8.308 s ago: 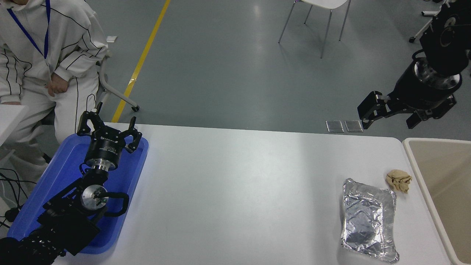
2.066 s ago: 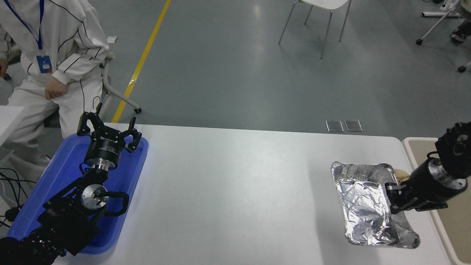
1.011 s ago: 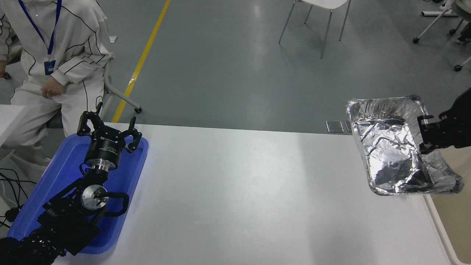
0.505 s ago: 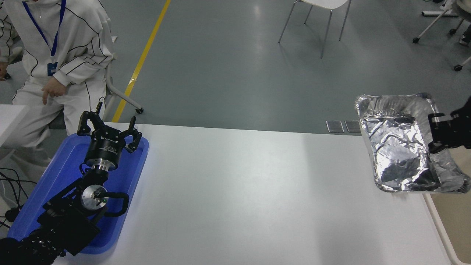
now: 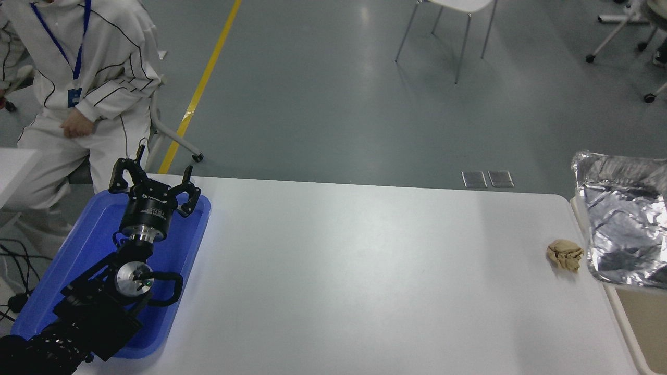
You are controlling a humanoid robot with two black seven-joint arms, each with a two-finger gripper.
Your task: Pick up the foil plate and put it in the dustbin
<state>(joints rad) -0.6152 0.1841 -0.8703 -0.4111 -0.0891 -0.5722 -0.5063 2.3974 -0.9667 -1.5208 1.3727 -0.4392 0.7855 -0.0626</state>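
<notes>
Foil plate (image 5: pixel 622 219) sits at the right edge of the view, above the dustbin (image 5: pixel 628 325) and partly cut off by the frame. Right gripper: closed on the foil plate. Left gripper (image 5: pixel 153 182): parked over the blue tray (image 5: pixel 78 250), fingers spread, grasping nothing. A tan paper wad (image 5: pixel 564 254) lies on the table (image 5: pixel 354 271) just beside the plate.

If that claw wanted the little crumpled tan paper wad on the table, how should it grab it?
From straight above, closing on the paper wad across its narrower width, is probably best. It lies as a low, irregular lump on the white table, with no handle or edge to hook. It sits near the table's right edge, just left of the foil plate, so a sideways approach from the right looks crowded.
</notes>
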